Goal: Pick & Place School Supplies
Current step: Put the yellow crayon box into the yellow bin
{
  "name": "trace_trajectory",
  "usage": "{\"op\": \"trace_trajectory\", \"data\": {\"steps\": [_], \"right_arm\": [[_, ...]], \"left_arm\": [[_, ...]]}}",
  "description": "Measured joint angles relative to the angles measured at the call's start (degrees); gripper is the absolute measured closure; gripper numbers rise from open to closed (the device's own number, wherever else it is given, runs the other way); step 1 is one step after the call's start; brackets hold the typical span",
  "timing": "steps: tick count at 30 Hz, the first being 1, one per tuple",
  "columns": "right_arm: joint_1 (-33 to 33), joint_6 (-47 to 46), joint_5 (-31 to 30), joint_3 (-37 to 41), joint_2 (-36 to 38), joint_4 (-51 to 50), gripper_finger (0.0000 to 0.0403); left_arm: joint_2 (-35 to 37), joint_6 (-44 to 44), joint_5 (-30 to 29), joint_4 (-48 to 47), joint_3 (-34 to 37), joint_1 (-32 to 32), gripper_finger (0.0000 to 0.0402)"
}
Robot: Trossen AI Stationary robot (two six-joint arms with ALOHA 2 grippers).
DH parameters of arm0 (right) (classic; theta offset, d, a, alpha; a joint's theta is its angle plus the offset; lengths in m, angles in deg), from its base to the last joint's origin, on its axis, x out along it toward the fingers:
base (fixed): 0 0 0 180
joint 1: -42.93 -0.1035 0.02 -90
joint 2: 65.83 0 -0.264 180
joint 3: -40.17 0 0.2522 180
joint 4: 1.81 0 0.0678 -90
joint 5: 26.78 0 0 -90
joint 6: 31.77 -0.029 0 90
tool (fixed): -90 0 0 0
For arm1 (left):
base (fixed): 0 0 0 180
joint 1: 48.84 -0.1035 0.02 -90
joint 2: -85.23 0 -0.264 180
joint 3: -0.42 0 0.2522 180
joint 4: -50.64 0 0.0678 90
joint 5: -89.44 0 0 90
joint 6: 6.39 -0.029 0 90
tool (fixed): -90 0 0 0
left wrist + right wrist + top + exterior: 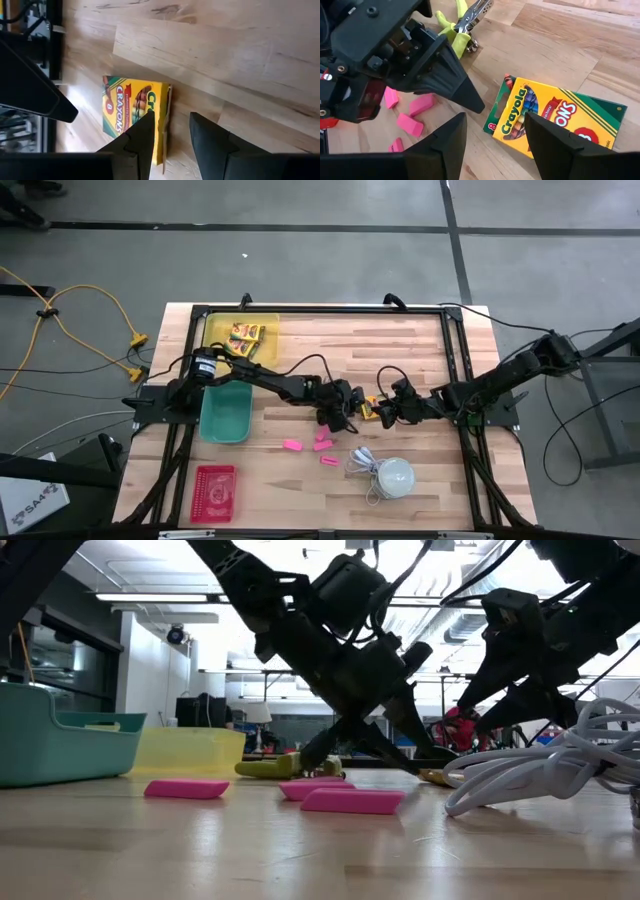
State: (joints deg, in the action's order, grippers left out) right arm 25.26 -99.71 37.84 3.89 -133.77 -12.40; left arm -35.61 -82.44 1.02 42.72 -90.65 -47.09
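Note:
One yellow-and-green crayon box lies flat on the table between my two grippers, also seen as the crayon box. My left gripper is open and low over it; one finger overlaps the box and the other stands beside its edge. My right gripper is open just off the box's other end. The lime-green-handled tool lies behind my left gripper. Several pink erasers lie on the wood nearby. More crayon boxes lie in the yellow bin.
A teal bin stands at the table's left side, with a red flat thing near the front edge. The white dome with its coiled cord sits at the near side, its cord beside the box. Pink erasers lie between them.

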Motion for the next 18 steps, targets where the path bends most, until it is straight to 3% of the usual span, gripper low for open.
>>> {"op": "trace_trajectory", "data": {"steps": [8, 14, 18], "right_arm": [[0.02, 0.02, -0.01, -0.02, 0.0, 0.02, 0.0213], [0.02, 0.04, 0.21, -0.04, 0.02, 0.02, 0.0213], [0.02, 0.26, 0.23, -0.04, 0.02, 0.04, 0.0213]], "left_arm": [[-2.42, 2.19, 3.67, -2.75, -2.18, -1.39, 0.0285], [-4.26, 2.64, -1.14, -3.45, -4.12, -0.12, 0.0285], [-4.25, 7.57, -1.89, -3.14, -4.21, 0.43, 0.0285]]}}
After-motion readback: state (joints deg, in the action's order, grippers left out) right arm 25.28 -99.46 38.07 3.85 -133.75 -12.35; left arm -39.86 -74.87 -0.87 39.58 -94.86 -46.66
